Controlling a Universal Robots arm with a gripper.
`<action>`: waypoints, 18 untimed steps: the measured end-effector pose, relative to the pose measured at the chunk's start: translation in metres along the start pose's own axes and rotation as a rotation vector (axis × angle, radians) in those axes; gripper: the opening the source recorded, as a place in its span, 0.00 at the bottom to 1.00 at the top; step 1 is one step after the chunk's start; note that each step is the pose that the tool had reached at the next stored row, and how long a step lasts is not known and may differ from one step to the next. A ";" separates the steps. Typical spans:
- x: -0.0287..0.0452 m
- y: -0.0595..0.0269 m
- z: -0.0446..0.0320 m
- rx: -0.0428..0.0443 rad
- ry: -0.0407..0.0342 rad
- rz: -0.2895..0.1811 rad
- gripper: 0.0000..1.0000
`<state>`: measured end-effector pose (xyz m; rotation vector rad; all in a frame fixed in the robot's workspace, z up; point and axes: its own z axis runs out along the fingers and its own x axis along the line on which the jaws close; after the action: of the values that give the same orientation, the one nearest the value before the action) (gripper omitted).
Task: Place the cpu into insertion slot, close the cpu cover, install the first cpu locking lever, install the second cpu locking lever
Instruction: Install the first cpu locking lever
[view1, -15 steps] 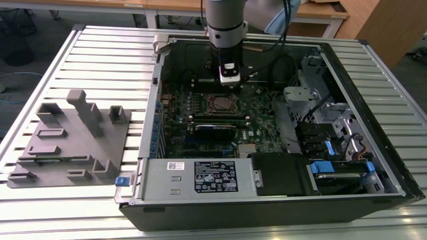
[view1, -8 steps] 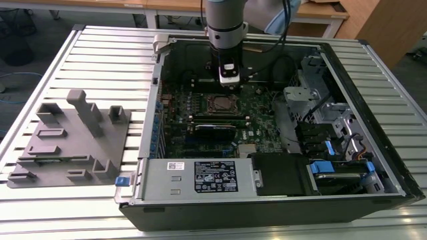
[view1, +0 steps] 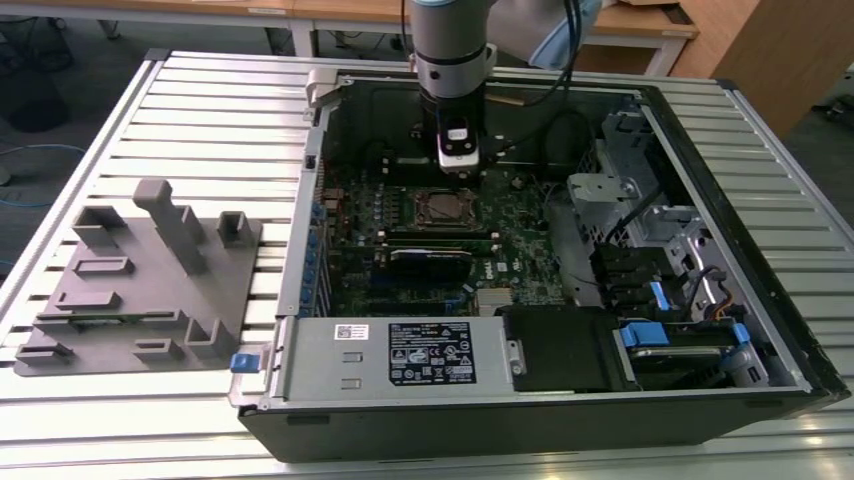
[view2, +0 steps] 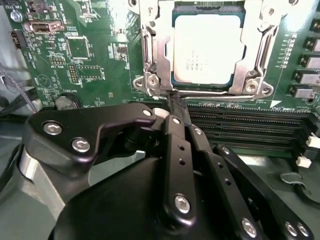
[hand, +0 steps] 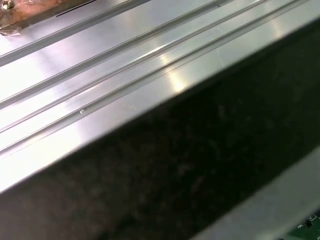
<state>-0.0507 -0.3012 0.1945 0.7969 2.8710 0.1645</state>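
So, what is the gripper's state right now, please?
Gripper: fingers shut, tips at the edge of the cpu cover, over the seated cpu; holding nothing visible.

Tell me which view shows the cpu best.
The second wrist view: the cpu faces the camera, its pale face framed by the cpu cover. The exterior view shows it as a small square below the gripper. The first wrist view shows metal rails instead.

The arm (view1: 451, 40) is a grey-blue tube with a silver collar and a black cable alongside. Its end effector (view2: 176, 106) has matte black linkage fingers (view2: 176, 150) studded with bright silver screws.
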 end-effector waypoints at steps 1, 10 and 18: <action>0.0000 0.0000 -0.0001 -0.0027 0.0016 0.001 0.11; -0.0011 0.0014 -0.0090 -0.0122 0.0072 0.003 0.11; -0.0023 0.0029 -0.0186 -0.0132 0.0076 0.003 0.11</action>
<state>-0.0507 -0.3011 0.2135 0.7997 2.8729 0.1871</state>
